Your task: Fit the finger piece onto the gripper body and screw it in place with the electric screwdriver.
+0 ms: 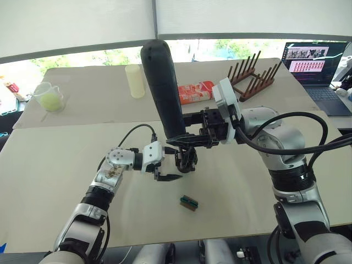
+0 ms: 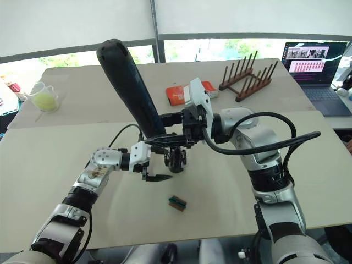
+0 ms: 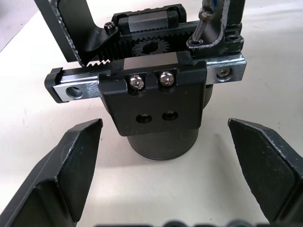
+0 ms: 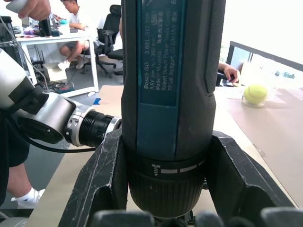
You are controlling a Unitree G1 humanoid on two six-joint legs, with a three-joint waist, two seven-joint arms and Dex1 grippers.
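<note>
Nearest the robot, a small green-brown block (image 1: 188,202) lies alone on the pale bench (image 1: 247,187). Just beyond it the left claw (image 1: 168,176) hangs with its black fingers spread apart, framing the fist-sized black gripper body (image 3: 158,99) without touching it. Above that, the right claw (image 1: 190,138) is clamped around the long, dark navy electric screwdriver (image 1: 162,88), held near upright with its bit down at the assembly. This looks like the screwing step; next the bit needs seating squarely in a screw head.
</note>
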